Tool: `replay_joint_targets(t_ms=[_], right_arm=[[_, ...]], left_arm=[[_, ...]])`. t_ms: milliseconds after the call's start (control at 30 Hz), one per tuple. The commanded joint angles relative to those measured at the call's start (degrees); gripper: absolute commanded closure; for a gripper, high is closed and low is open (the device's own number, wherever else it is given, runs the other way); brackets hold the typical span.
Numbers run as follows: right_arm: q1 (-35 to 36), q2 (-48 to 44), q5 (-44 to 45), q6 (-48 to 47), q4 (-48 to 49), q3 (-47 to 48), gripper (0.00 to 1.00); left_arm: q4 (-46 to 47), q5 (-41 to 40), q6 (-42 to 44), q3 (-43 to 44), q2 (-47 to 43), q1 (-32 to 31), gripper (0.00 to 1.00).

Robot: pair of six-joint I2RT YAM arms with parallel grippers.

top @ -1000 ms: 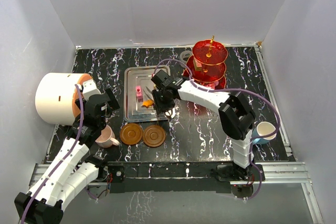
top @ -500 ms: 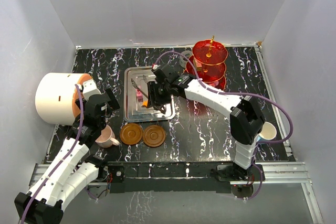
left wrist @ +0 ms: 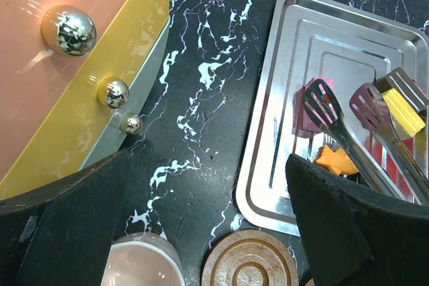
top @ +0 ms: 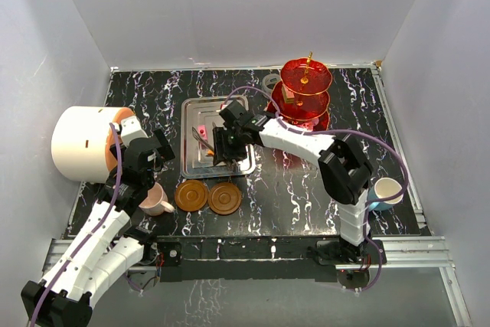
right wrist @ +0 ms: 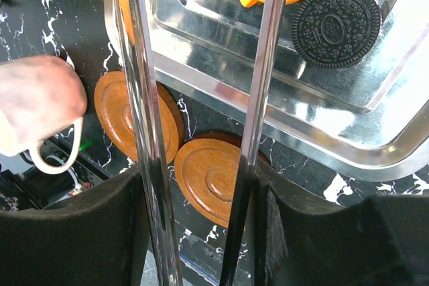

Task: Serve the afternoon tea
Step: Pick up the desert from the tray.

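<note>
Orange sweet [left wrist: 335,161] lies on tray [left wrist: 268,165] by tongs [left wrist: 320,105] grasped in right gripper [right wrist: 201,219]; left gripper [left wrist: 201,222] spread wide near pink cup [left wrist: 141,264].

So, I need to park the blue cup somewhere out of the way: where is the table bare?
Bare table: between the saucers and the right arm, in front of the red stand; and the back-left corner between white drum and tray. Crowded: the tray, where the right gripper holds tongs.

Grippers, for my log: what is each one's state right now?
Left gripper: open, empty.
Right gripper: closed on the tongs.
</note>
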Motion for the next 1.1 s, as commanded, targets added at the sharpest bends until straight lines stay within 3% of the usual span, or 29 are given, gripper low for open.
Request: replay_joint_targets(t_ms=[0, 233, 400, 533, 767, 1067], right_arm=[[0.44, 0.86, -0.34, -0.14, 2.25, 0.76, 0.53], [1.1, 2.65, 0.28, -1.69, 0.11, 2.68, 0.57], [1.33, 1.94, 0.75, -2.16, -0.45, 3.41, 0.7], [1.33, -1.19, 0.98, -2.26, -0.04, 2.78, 0.74], [0.2, -11.17, 2.8, -1.33, -0.44, -2.28, 0.76], [-6.61, -31.74, 3.33, 1.09, -6.66, -13.09, 0.76]], left_arm=[[0.35, -0.67, 0.58, 0.72, -0.25, -0.15, 0.01], [0.38, -0.69, 0.69, 0.75, -0.12, -0.15, 0.01], [0.29, -0.7, 0.69, 0.73, -0.12, -0.15, 0.01], [0.26, -0.7, 0.68, 0.78, -0.05, -0.15, 0.01], [0.6, -0.32, 0.69, 0.69, -0.12, -0.15, 0.01], [0.74, -0.01, 0.69, 0.68, -0.21, -0.15, 0.01]])
